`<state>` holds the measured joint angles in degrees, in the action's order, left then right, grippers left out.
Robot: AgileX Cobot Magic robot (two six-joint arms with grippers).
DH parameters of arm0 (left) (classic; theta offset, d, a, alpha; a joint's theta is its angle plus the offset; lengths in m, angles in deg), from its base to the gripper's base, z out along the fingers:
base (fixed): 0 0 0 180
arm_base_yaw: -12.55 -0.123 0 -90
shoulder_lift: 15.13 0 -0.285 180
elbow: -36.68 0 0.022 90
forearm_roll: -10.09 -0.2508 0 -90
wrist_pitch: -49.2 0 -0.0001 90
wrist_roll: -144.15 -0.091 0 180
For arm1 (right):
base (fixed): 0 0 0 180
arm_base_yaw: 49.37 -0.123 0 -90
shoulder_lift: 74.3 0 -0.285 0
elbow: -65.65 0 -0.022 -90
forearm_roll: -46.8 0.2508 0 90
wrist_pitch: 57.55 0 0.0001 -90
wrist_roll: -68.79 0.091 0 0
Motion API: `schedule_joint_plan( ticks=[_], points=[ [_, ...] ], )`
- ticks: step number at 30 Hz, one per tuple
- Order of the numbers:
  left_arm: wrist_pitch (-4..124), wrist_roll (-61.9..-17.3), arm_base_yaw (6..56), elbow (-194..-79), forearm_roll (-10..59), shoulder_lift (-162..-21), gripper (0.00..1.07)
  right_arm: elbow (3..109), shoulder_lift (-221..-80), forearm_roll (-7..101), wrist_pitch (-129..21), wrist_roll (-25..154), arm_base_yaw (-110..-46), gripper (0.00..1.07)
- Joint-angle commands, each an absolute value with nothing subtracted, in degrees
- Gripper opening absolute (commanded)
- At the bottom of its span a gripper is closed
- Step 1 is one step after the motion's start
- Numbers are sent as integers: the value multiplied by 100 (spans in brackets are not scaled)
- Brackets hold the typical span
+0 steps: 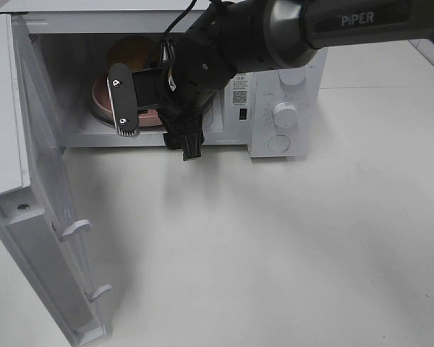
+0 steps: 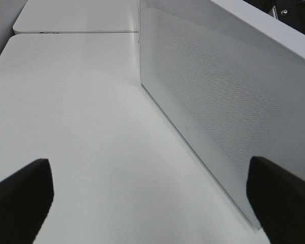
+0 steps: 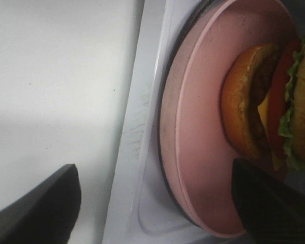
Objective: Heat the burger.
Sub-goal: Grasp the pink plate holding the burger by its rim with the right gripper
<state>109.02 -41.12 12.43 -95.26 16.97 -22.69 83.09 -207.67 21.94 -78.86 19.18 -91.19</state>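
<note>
Swung wide toward the camera, the microwave door (image 1: 43, 238) stands open on the white table (image 1: 289, 246). Beyond it, the right gripper (image 1: 158, 123) hangs at the oven's mouth, released and empty. Farther in, the burger (image 3: 274, 101) sits on the pink plate (image 3: 193, 152) inside the microwave (image 1: 275, 101). Beside the door, the left gripper (image 2: 152, 195) is spread wide, grasping nothing.

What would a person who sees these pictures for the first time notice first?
First, the large black right gripper, jaws open, at the mouth of the white microwave. Behind it, inside the cavity, the burger rests on a pink plate. The microwave door stands wide open on the left of the high view.
</note>
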Motion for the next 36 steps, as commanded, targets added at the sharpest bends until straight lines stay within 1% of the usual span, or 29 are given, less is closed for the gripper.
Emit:
schedule_joint_plan(
  ticks=[1,16,18,19,20,21,22,23,24,25,26,27,28,29,30,31,32,33,34,36],
  points=[
    [10862,-4072,1214,-9503,1726,-2154,98,8584,-20997,2205,-7881,1958,-9142,76],
    [10862,-4072,1214,-9503,1726,-2154,98,9403,-21827,2211,-7938,2238,-9125,76],
    [10862,-4072,1214,-9503,1726,-2154,98,9443,-21873,2205,-7950,2278,-9119,76],
    [10862,-4072,1214,-9503,1726,-2154,98,9484,-21931,2205,-7961,2284,-9074,73],
    [10862,-4072,1214,-9503,1726,-2154,98,9484,-21931,2205,-7961,2284,-9074,73],
    [10862,-4072,1214,-9503,1726,-2154,98,9507,-21965,2205,-8013,2284,-9074,67],
    [10862,-4072,1214,-9503,1726,-2154,98,9507,-21965,2205,-8018,2278,-9068,63],
    [10862,-4072,1214,-9503,1726,-2154,98,9507,-21965,2205,-8018,2278,-9068,63],
    [10862,-4072,1214,-9503,1726,-2154,98,9507,-21976,2199,-8018,2278,-9068,54],
    [10862,-4072,1214,-9503,1726,-2154,98,9507,-21976,2199,-8018,2278,-9068,54],
    [10862,-4072,1214,-9503,1726,-2154,98,9507,-21976,2199,-8018,2278,-9062,49],
    [10862,-4072,1214,-9503,1726,-2154,98,9507,-21982,2199,-8041,2278,-9062,37],
    [10862,-4072,1214,-9503,1726,-2154,98,9507,-21982,2199,-8041,2278,-9062,37],
    [10862,-4072,1214,-9503,1726,-2154,98,9507,-21982,2199,-8053,2278,-9062,24],
    [10862,-4072,1214,-9503,1726,-2154,98,9507,-21982,2199,-8053,2278,-9062,24],
    [10862,-4072,1214,-9503,1726,-2154,98,9507,-21982,2199,-8053,2278,-9062,18],
    [10862,-4072,1214,-9503,1726,-2154,98,9507,-21982,2199,-8053,2278,-9062,7],
    [10862,-4072,1214,-9503,1726,-2154,98,9507,-21982,2199,-8053,2278,-9062,7],
    [10862,-4072,1214,-9503,1726,-2154,98,9507,-21982,2199,-8058,2278,-9062,0],
    [10862,-4072,1214,-9503,1726,-2154,98,9507,-21982,2199,-8058,2273,-9068,0]
  ],
)
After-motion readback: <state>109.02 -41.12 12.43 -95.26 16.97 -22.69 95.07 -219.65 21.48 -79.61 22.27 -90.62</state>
